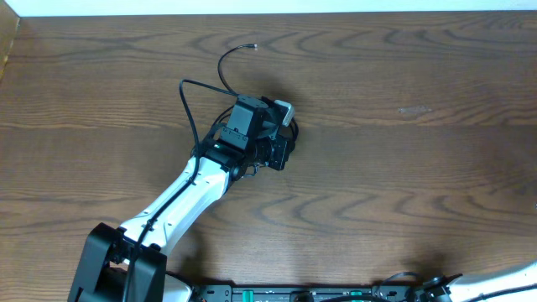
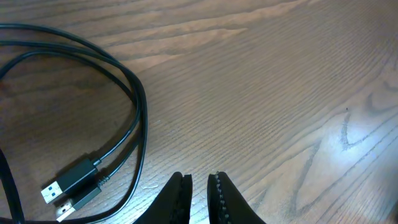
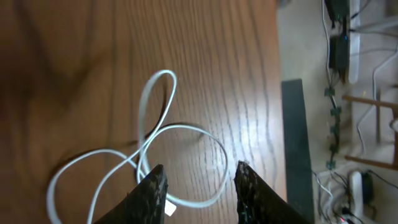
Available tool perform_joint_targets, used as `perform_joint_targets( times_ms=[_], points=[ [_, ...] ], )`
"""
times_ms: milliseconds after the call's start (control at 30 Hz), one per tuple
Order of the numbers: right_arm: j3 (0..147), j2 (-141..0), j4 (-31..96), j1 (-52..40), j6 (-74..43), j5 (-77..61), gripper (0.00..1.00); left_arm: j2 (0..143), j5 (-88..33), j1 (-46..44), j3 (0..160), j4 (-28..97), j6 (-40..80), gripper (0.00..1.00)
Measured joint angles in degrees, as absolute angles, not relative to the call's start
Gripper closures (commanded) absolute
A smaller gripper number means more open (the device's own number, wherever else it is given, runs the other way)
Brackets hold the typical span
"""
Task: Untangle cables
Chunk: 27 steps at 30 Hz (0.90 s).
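Observation:
The black cable [image 1: 186, 101] loops on the wooden table beside my left arm, and its thin end [image 1: 252, 46] lies further back. In the left wrist view it curves along the left side [image 2: 140, 118] and ends in two USB plugs [image 2: 67, 183]. My left gripper [image 2: 199, 180] is empty, its fingers nearly together, hovering to the right of those plugs; from overhead it is at mid table [image 1: 278, 153]. The white cable [image 3: 186, 127] lies in loose loops under my right gripper [image 3: 199, 168], which is open and empty. A small white plug [image 3: 169, 210] lies by its left finger. The white cable is out of the overhead view.
The table's right edge runs close to the white cable, with a dark strip [image 3: 295, 155] and floor clutter of cords [image 3: 339, 37] beyond. Only part of the right arm [image 1: 503, 281] shows at the overhead view's bottom right corner. The table's back edge [image 1: 268, 12] meets a white wall.

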<state>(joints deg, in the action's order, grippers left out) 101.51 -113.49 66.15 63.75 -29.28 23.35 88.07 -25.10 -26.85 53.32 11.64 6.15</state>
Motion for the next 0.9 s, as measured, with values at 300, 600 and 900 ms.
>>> perform_joint_targets(
  times_ms=[300, 600, 900],
  points=[
    [101.51, -105.56, 66.11, 61.25, -28.84, 20.03, 0.55, 88.07, -25.10, -26.85, 53.32, 12.86, 5.93, 0.85],
    [101.51, -95.44, 62.98, 54.72, -23.83, 8.23, 0.17, 88.07, -29.02, -26.85, 53.32, 8.32, 6.66, 0.85],
    [101.51, -86.74, 65.84, 41.04, -22.31, 3.36, 0.01, 88.07, -36.36, -27.20, 53.32, 5.96, 7.94, 0.69]
  ],
)
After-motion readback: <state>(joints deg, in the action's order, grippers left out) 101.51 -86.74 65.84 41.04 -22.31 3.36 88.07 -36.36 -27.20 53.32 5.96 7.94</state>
